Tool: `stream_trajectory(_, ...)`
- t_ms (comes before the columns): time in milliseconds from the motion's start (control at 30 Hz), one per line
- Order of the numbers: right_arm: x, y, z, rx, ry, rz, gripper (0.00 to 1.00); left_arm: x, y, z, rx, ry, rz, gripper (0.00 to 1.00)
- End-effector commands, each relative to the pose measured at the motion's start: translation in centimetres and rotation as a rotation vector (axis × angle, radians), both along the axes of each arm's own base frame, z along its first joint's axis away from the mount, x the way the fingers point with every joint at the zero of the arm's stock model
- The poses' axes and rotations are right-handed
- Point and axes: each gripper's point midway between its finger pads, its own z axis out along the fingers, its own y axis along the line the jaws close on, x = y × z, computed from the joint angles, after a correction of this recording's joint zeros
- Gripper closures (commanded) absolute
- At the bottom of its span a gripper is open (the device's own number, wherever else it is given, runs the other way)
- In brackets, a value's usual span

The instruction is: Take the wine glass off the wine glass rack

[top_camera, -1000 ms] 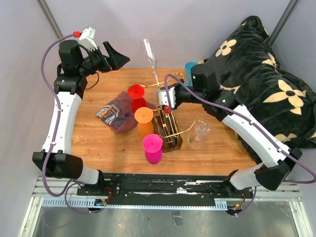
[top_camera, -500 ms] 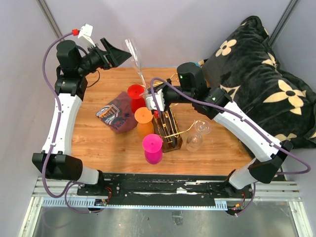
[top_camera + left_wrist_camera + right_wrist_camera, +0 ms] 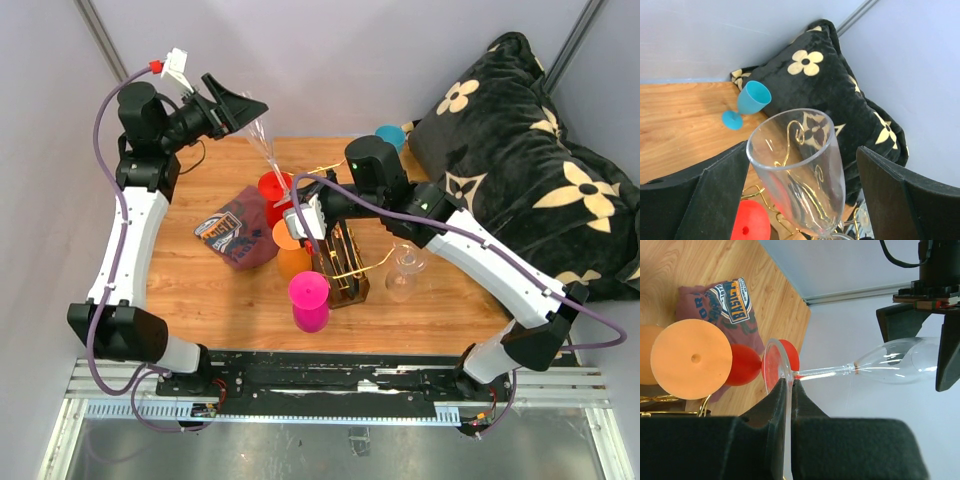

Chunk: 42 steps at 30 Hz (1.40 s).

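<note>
The wine glass (image 3: pixel 270 160), a clear flute, hangs in the air and slants from the rack side up toward the back left. My right gripper (image 3: pixel 296 208) is shut on the rim of its round foot (image 3: pixel 774 371). Its bowl (image 3: pixel 800 170) lies between the open fingers of my left gripper (image 3: pixel 250 113), with a gap on both sides. In the right wrist view the bowl (image 3: pixel 900 360) sits between the left fingers (image 3: pixel 946 360). The wine glass rack (image 3: pixel 340 262), dark wood with gold wire arms, stands on the table below my right arm.
A second clear glass (image 3: pixel 403 272) stands right of the rack. Red (image 3: pixel 275 187), orange (image 3: pixel 290 235) and pink (image 3: pixel 310 290) plastic glasses stand left of it, a blue one (image 3: pixel 390 135) at the back. A printed shirt (image 3: pixel 235 235) lies left. A black flowered pillow (image 3: pixel 530 170) fills the right.
My right gripper has carried the wine glass leftward and tilted it toward the back left. Its bowl now sits between the left gripper's open fingers. The left gripper has shifted slightly right.
</note>
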Motion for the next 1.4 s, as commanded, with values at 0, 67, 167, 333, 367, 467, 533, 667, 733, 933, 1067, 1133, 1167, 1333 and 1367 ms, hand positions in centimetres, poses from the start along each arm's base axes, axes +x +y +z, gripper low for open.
stream_trajectory(0, -0.5, 0.4, 2.5, 0.043, -0.073, 0.02, 0.99, 0.0, -0.7, -0.2, -0.027, 0.006, -0.064, 0.12)
stream_trajectory(67, -0.3, 0.3, 2.6, 0.045, -0.078, 0.01, 0.99, -0.1, -0.8, -0.4, -0.031, 0.014, -0.082, 0.21)
stream_trajectory(167, 0.0, 0.0, 2.6, 0.04, -0.088, -0.017, 0.99, 0.1, -0.7, -0.6, -0.02, 0.017, -0.068, 0.42)
stream_trajectory(333, 1.0, -0.3, 2.5, 0.056, -0.109, -0.068, 0.99, 0.4, -0.3, -0.6, -0.013, 0.03, -0.04, 0.8)
stream_trajectory(367, 1.0, -0.2, 2.4, 0.065, -0.105, -0.073, 0.99, 0.6, -0.3, -0.6, -0.014, 0.034, -0.039, 0.82)
stream_trajectory(467, 1.4, -0.2, 3.0, 0.117, -0.089, -0.107, 0.66, 1.1, -0.2, -0.7, -0.009, 0.038, -0.024, 0.85)
stream_trajectory(533, 1.6, -0.5, 3.3, 0.131, -0.063, -0.137, 0.33, 1.7, 0.4, -0.5, 0.014, 0.028, 0.003, 0.87)
stream_trajectory(667, 1.4, -1.9, 3.6, 0.132, -0.033, -0.19, 0.01, 3.5, 2.8, 0.6, 0.072, -0.032, 0.085, 0.89)
stream_trajectory(733, 1.2, -3.0, 4.2, 0.145, -0.045, -0.212, 0.02, 4.6, 4.3, 0.9, 0.081, -0.05, 0.135, 0.89)
stream_trajectory(933, 0.9, -6.1, 5.5, 0.211, -0.059, -0.277, 0.01, 9.3, 10.1, -0.1, 0.228, -0.088, 0.407, 0.92)
stream_trajectory(1067, 1.0, -8.5, 6.5, 0.286, -0.061, -0.339, 0.02, 12.1, 14.0, -1.8, 0.37, -0.12, 0.606, 0.92)
stream_trajectory(1133, 1.0, -9.5, 6.9, 0.328, -0.048, -0.357, 0.01, 13.2, 16.1, -3.0, 0.44, -0.131, 0.706, 0.92)
stream_trajectory(1167, 1.0, -9.9, 6.9, 0.345, -0.036, -0.368, 0.01, 13.6, 17.1, -3.4, 0.474, -0.14, 0.754, 0.92)
stream_trajectory(1333, 1.4, -11.5, 6.7, 0.397, -0.026, -0.407, 0.01, 15.3, 20.7, -7.0, 0.536, -0.156, 0.953, 0.91)
stream_trajectory(1367, 1.5, -11.7, 6.6, 0.405, -0.021, -0.413, 0.01, 15.7, 21.0, -7.8, 0.537, -0.166, 0.978, 0.91)
